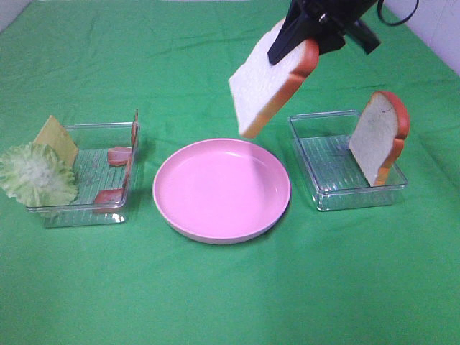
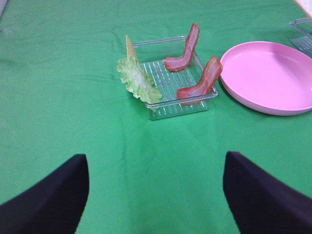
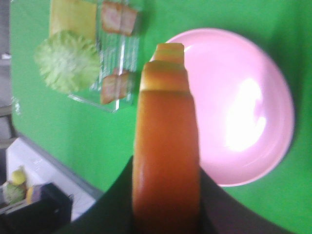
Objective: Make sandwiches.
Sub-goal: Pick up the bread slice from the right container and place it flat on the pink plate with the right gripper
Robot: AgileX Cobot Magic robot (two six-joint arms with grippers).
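Note:
My right gripper [image 1: 298, 44] is shut on a white bread slice [image 1: 267, 83] with an orange-red crust [image 3: 165, 161] and holds it in the air above the far edge of the empty pink plate [image 1: 221, 190]. A second bread slice [image 1: 379, 136] leans upright in the clear tray [image 1: 345, 162] on the right. The clear tray [image 1: 86, 176] on the left holds pale green lettuce [image 1: 34, 175], a yellow cheese square [image 1: 57, 138] and bacon strips [image 1: 118, 156]. My left gripper [image 2: 156, 195] is open and empty above bare cloth, short of that tray [image 2: 173, 80].
A green cloth [image 1: 230, 287] covers the whole table. The plate [image 2: 268, 75] lies between the two trays. A pale wall edge [image 1: 438, 29] shows at the far right.

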